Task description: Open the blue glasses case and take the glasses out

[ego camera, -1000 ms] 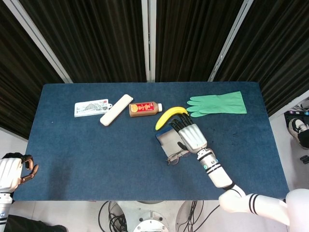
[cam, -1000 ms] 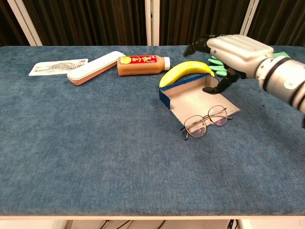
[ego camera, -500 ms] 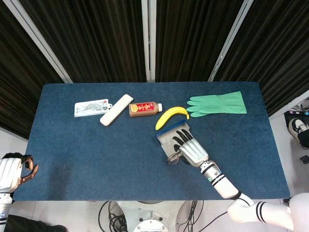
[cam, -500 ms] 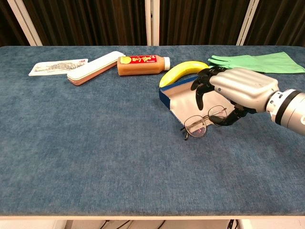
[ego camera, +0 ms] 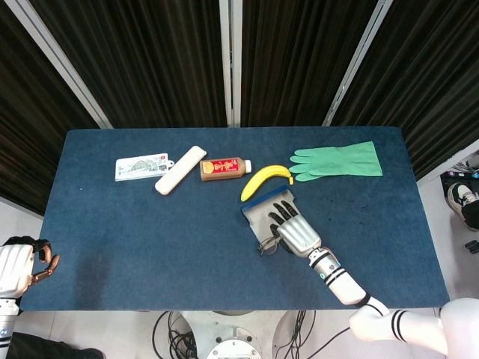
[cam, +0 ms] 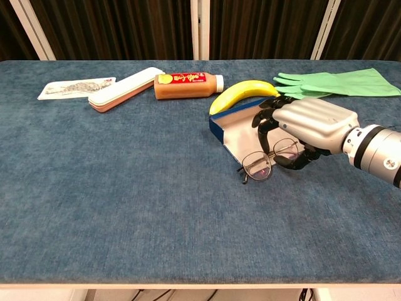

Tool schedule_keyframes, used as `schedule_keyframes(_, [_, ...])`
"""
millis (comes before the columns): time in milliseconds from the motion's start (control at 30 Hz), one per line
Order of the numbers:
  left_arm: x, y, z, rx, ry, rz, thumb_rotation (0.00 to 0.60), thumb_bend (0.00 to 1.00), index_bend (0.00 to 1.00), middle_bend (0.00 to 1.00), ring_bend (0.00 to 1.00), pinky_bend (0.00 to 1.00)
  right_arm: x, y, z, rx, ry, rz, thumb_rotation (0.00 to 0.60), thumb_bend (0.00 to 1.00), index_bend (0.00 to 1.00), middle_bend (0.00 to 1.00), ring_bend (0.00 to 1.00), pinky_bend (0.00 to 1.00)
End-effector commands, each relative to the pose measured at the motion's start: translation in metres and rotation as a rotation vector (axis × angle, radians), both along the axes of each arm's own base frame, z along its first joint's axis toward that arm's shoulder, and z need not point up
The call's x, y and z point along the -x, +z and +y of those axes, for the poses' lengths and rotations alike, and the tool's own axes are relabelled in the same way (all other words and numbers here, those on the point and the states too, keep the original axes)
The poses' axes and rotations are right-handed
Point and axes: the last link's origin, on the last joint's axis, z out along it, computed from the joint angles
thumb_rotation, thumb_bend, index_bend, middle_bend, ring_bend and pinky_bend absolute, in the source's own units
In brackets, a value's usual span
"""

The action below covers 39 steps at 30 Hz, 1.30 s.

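Observation:
The blue glasses case (ego camera: 263, 212) (cam: 233, 127) lies open beside the banana, its pale lining facing up. The thin-framed glasses (ego camera: 268, 244) (cam: 258, 165) lie at the case's near edge, partly on the flap. My right hand (ego camera: 297, 232) (cam: 312, 126) is low over the case. Its fingers (cam: 265, 125) curve down over the glasses' right lens and its thumb (cam: 294, 163) sits just in front of it; the glasses still rest on the table. My left hand (ego camera: 18, 266) hangs off the table's near left corner with fingers curled, holding nothing.
A yellow banana (ego camera: 263, 180) (cam: 241, 95) touches the case's far side. A brown bottle (ego camera: 223, 167) (cam: 186, 85), a cream case (ego camera: 179, 170) (cam: 124, 88) and a printed packet (ego camera: 141, 166) lie at the back left. A green glove (ego camera: 337, 160) (cam: 338, 83) lies at the back right.
My right hand came back from above the banana, dropped onto the open case and settled its fingers around the glasses. The glasses and case have not shifted. The left hand stayed still.

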Motion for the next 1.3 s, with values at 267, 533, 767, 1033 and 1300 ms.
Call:
schedule_keyframes(267, [0.0,0.0,0.0,0.0,0.0,-0.001,0.6,0.33,0.71,0.68,0.49,0.43,-0.006,0.007,0.001,0.013,0.023,-0.065,0.6,0.51,0.75,0.32,0.0,0.0])
schedule_keyframes(533, [0.0,0.0,0.0,0.0,0.0,0.002,0.6,0.33,0.71,0.68,0.49,0.43,-0.042,0.023,0.006,-0.017,0.153,-0.117,0.6,0.52,0.78,0.34,0.0,0.0])
schedule_keyframes(767, [0.0,0.0,0.0,-0.002,0.001,-0.001,0.6,0.33,0.71,0.68,0.49,0.43,-0.084,-0.008,0.008,-0.103,0.256,-0.078,0.6,0.51,0.75,0.32,0.0,0.0])
schedule_keyframes(1033, [0.0,0.0,0.0,0.0,0.001,-0.005,0.6,0.33,0.71,0.68,0.49,0.43,-0.105,-0.042,0.008,-0.141,0.315,-0.012,0.6,0.41,0.5,0.22,0.0,0.0])
schedule_keyframes(1300, [0.001,0.0,0.0,0.001,0.0,-0.004,0.6,0.33,0.71,0.68,0.49,0.43,-0.097,-0.025,0.011,-0.09,0.289,0.032,0.6,0.22,0.0,0.08,0.0,0.0])
